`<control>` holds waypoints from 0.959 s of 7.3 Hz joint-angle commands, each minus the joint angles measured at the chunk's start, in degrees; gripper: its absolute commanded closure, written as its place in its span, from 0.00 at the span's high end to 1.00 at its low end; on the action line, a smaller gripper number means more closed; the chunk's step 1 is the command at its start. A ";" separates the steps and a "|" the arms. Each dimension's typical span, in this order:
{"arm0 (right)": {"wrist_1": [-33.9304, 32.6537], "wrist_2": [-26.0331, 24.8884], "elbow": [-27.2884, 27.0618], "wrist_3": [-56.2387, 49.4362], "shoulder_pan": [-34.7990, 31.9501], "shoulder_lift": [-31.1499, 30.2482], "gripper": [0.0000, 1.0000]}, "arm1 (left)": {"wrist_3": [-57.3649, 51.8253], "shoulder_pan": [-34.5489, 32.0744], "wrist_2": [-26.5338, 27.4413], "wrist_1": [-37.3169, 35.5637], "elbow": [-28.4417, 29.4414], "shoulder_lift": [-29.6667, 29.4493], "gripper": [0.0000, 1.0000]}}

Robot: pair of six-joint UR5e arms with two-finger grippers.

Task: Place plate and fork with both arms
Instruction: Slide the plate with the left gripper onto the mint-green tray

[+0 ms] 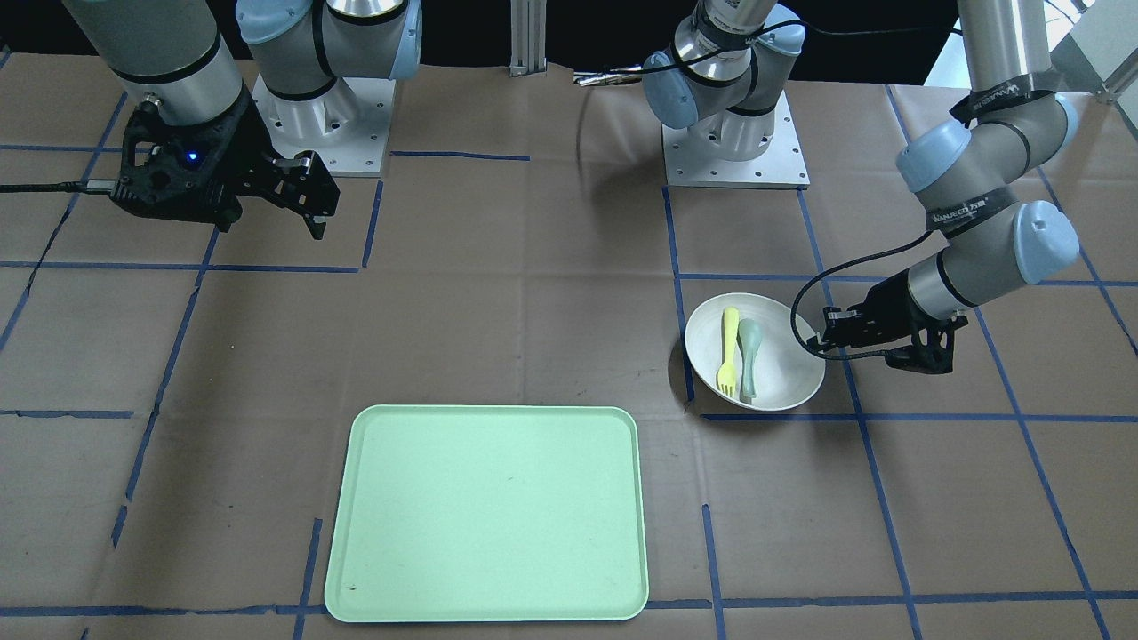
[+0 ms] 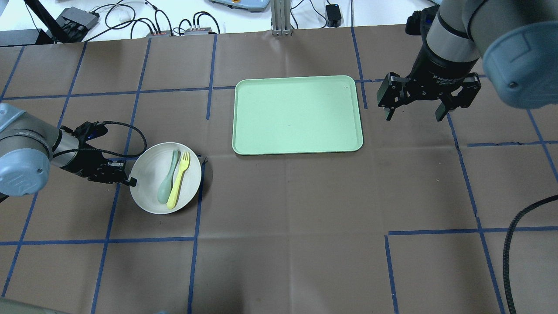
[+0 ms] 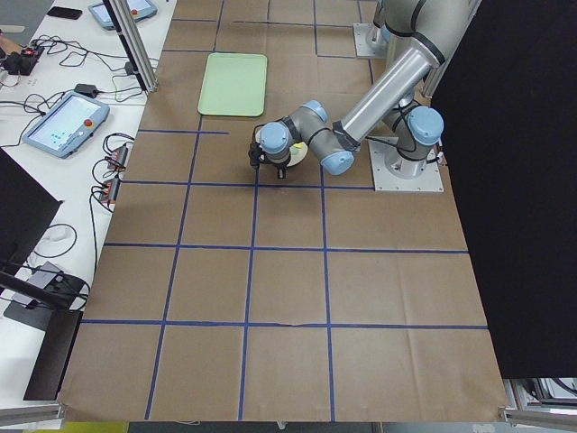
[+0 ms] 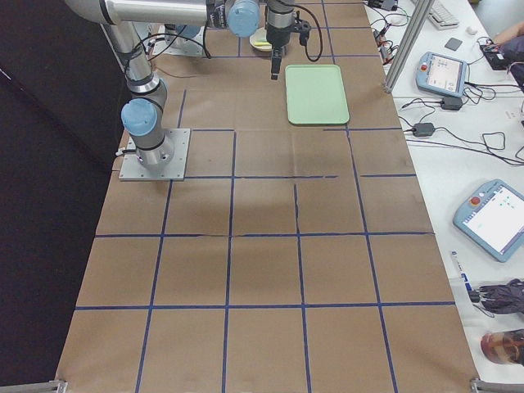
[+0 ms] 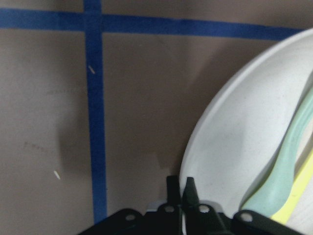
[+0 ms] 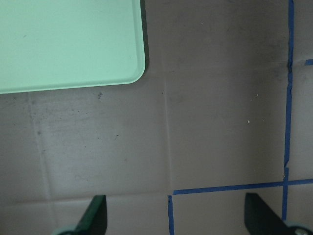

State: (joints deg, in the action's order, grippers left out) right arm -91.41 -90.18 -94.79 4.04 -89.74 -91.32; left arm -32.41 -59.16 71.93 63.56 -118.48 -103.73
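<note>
left end effector (image 2: 130, 180) pinches the plate (image 2: 146, 197) rim, lower left of the overhead view. fork (image 2: 178, 181) and spoon (image 2: 167, 183) lie loose inside. right end effector (image 2: 413, 115) hangs spread, upper right, beside the tray (image 2: 237, 131). such a thin edge pinch may let the plate tilt when lifted, spilling the fork onto the bench (image 2: 283, 218).

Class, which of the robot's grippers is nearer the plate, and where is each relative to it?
Left. The left gripper pinches the rim of the plate on the side away from the tray; the right gripper hangs open beyond the tray's opposite end.
</note>
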 commanded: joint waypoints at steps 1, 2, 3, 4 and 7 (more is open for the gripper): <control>0.00 0.00 -0.04 0.00 0.00 0.00 1.00 | 6.17 -8.47 -2.23 1.03 2.88 -0.07 0.00; 0.00 0.00 -0.04 0.00 0.00 0.00 1.00 | 12.04 -13.21 -2.58 1.04 4.91 -1.03 0.00; 0.00 0.00 -0.04 0.00 0.00 0.00 1.00 | 17.32 -19.00 -2.93 0.78 7.80 -1.73 0.00; 0.00 0.00 -0.04 0.00 0.00 0.00 1.00 | 20.07 -23.76 -3.80 0.95 12.44 -4.53 0.00; 0.00 0.00 -0.04 0.00 0.00 0.00 1.00 | 23.87 -33.80 -3.73 1.12 29.14 -19.98 0.00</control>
State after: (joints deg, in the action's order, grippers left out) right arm -91.41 -90.20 -94.83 4.05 -89.74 -91.32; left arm -10.08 -89.09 68.16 64.58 -95.95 -117.61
